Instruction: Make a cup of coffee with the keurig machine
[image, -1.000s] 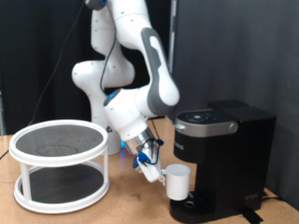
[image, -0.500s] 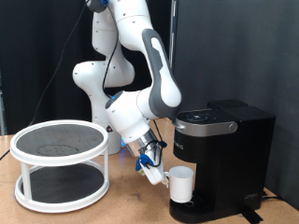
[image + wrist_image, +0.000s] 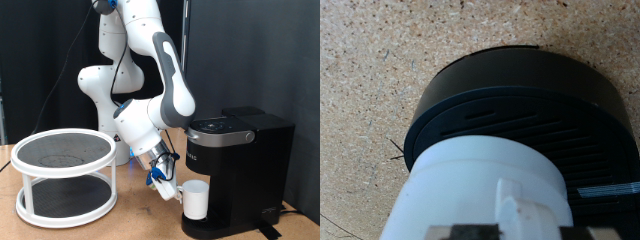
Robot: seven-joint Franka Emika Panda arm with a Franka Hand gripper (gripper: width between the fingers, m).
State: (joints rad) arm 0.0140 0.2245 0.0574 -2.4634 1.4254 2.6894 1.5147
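The white cup (image 3: 195, 200) hangs just over the round drip base (image 3: 205, 225) of the black keurig machine (image 3: 245, 165), under its brew head. My gripper (image 3: 167, 186) is on the side of the cup towards the exterior view's left, shut on its handle. In the wrist view the cup (image 3: 480, 190) fills the foreground with its handle (image 3: 520, 212) running between my fingers at the picture's edge, and the black slotted drip base (image 3: 520, 110) lies right beyond it. The machine's lid is down.
A white two-tier round rack (image 3: 63, 175) with dark mesh shelves stands on the wooden table (image 3: 130, 225) at the exterior view's left. A black curtain hangs behind. The robot's base stands between the rack and the machine.
My gripper has carried the cup a little towards the exterior view's right and down, closer in under the brew head and over the drip base.
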